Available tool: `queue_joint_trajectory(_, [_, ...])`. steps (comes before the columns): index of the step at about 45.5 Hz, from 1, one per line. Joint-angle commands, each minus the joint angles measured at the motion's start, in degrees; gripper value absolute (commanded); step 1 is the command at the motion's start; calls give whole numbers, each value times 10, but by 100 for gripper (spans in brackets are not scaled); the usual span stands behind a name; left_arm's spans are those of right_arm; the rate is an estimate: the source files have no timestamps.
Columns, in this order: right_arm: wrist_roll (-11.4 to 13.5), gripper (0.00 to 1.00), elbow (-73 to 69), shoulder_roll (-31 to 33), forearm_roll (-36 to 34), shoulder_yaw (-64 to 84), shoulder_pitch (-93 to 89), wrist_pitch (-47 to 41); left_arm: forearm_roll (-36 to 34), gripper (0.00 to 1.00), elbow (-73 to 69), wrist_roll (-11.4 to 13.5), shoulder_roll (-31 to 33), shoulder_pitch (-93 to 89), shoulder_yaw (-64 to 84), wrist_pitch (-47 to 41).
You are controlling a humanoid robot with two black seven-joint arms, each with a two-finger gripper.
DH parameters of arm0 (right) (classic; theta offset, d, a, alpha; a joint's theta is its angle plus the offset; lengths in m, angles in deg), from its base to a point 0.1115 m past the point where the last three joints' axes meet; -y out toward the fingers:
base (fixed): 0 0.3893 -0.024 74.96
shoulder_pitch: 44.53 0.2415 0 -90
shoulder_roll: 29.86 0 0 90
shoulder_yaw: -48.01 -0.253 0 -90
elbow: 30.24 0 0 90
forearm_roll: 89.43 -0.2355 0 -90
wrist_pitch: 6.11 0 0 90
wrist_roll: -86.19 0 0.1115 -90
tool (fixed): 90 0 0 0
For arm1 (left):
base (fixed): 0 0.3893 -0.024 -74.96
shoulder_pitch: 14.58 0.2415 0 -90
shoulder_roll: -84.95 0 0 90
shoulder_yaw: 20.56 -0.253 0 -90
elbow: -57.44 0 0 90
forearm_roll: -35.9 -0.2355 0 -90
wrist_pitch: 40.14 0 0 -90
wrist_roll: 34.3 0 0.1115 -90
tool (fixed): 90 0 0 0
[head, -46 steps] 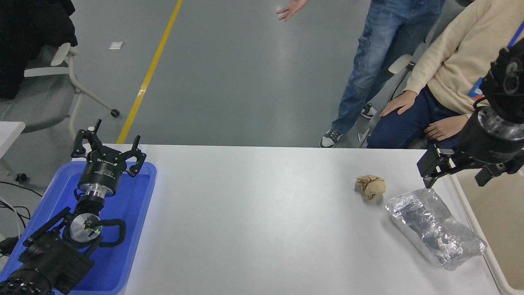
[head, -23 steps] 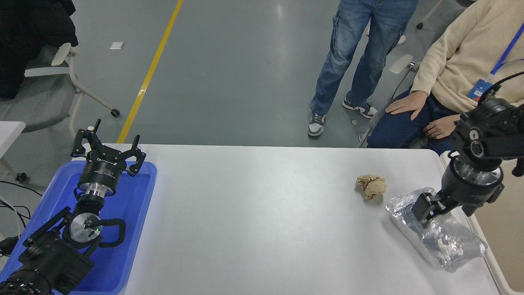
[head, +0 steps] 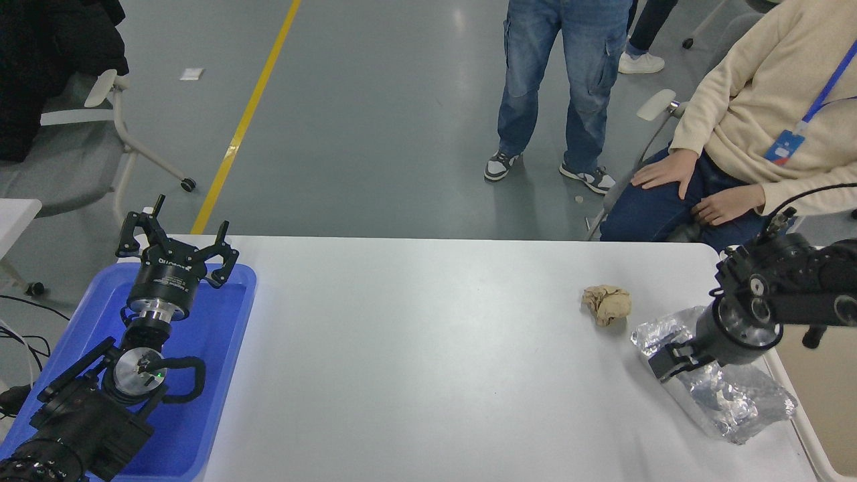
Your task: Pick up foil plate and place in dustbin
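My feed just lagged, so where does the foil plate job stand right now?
Nothing is binned yet. The foil plate lies on the white table beside the dustbin. In hand: the right gripper is down at the plate's far end, though I cannot tell whether it has gripped. Left: lift the plate and drop it in the dustbin. The left gripper sits open over the blue tray.

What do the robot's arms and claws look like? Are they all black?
Mostly black. The left end effector has curved black claw fingers on a round black body with small white lettering and a shiny silver ring below it. A black cable loops beside a silver disc with a green light. The right end effector is black too, behind a round black and silver wrist.
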Motion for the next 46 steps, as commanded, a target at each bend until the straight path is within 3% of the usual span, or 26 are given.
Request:
queue_joint_trajectory(1, [0, 96, 70, -3, 8, -10, -79, 53, 0, 100, 0, 0, 0, 0, 1, 1])
queue_joint_trajectory(34, [0, 96, 194, 4, 8, -11, -176, 151, 0, 100, 0, 0, 0, 0, 2, 3])
queue_joint_trajectory(37, [1, 90, 200, -5, 8, -11, -194, 163, 0, 100, 0, 0, 0, 0, 2, 3])
queue_joint_trajectory(46, [1, 87, 236, -5, 0, -11, -211, 201, 0, 100, 0, 0, 0, 0, 2, 3])
